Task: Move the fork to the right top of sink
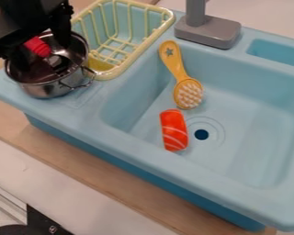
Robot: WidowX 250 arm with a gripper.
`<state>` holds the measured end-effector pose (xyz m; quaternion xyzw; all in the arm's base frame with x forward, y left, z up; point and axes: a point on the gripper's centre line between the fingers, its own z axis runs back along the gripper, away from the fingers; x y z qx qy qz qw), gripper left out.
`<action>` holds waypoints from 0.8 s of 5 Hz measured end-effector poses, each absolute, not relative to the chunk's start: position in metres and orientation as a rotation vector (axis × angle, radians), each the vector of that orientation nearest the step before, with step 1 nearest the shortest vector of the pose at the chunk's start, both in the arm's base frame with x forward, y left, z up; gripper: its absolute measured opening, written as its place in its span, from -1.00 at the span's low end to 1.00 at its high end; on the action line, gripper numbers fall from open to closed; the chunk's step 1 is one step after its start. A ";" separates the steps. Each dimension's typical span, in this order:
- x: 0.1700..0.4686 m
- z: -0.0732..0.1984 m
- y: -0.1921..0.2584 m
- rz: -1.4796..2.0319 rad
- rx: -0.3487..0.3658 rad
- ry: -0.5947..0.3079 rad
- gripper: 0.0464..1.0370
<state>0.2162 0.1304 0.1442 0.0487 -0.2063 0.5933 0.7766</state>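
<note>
The fork (38, 47) slants, handle toward upper left, head lower right, beneath the spread pincer (31, 47).

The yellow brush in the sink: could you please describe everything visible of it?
The yellow brush looks plastic, with a star mark near its handle's end and white bristles facing up on an oval head. It lies in the blue sink, handle against the basin wall, head lower. A striped orange piece lies by its head, perhaps touching.
</note>
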 end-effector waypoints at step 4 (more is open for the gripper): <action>0.228 0.124 0.134 1.240 0.118 -0.347 0.80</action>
